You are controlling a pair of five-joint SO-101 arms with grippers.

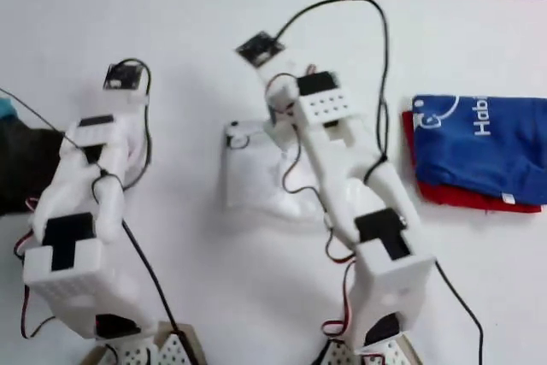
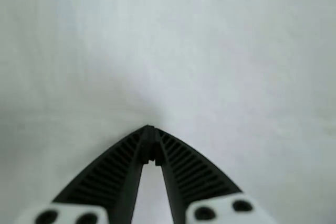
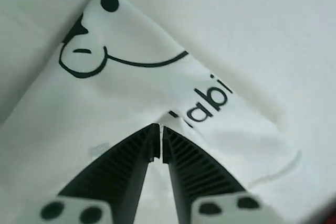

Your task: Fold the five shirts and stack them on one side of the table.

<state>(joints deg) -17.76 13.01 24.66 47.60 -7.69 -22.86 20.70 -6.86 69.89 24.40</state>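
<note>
High view showed you a white desk (image 1: pixel 197 32) with both arms standing side by side on it. Your right arm was bent over the middle of the desk, above a folded white shirt (image 1: pixel 256 177) with a black line drawing on it. Off to that arm's outer side, near the desk's edge, a folded blue shirt (image 1: pixel 487 147) lay on top of a red shirt (image 1: pixel 444 192). The red one peeked out along the near and inner edges of the blue one. This pair lay well apart from the white shirt.

Right wrist view gave you the right gripper (image 3: pixel 159 129) with its jaws drawn together, only a thin slit between them. Its tips sat right at the white shirt's cloth, just beside the black lettering, and a small crease rose in the fabric there. You could not tell whether any cloth was pinched between the tips.

Left wrist view gave you the left gripper (image 2: pixel 149 129) closed as well, its tips meeting, with nothing between them. Beneath it lay bare white desk.

Your left arm stood over its own side of the desk, away from all three shirts. A dark cloth (image 1: pixel 26 164) lay at the desk's edge just beside that arm.
</note>
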